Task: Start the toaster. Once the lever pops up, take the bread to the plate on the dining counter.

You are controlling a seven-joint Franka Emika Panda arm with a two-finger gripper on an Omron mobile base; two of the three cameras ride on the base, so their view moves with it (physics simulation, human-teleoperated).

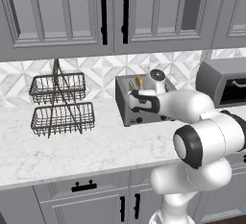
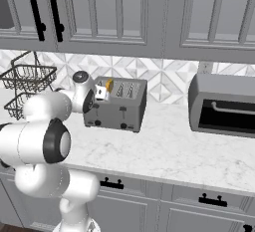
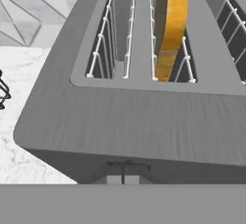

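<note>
Desk surface: white marble, grey-veined
On the desk (image 1: 96, 146): toaster (image 2: 117, 107) centre, wire basket rack (image 1: 61, 105) left, grey oven (image 2: 224, 106) right, well apart

The shut pincer (image 2: 101, 93) sits at the toaster (image 2: 119, 107) front; open bench (image 2: 164, 149) lies right of it, wire basket rack (image 2: 26, 84) left.

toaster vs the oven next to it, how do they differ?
The toaster is the smaller box, with slots open on top; the oven is wider, with a dark opening on its front. The toaster holds a bread slice standing in one slot; nothing shows inside the oven. The toaster has small black knobs low on its front; the oven has a bar handle. Both are grey and stand on the marble counter against the tiled wall.
</note>
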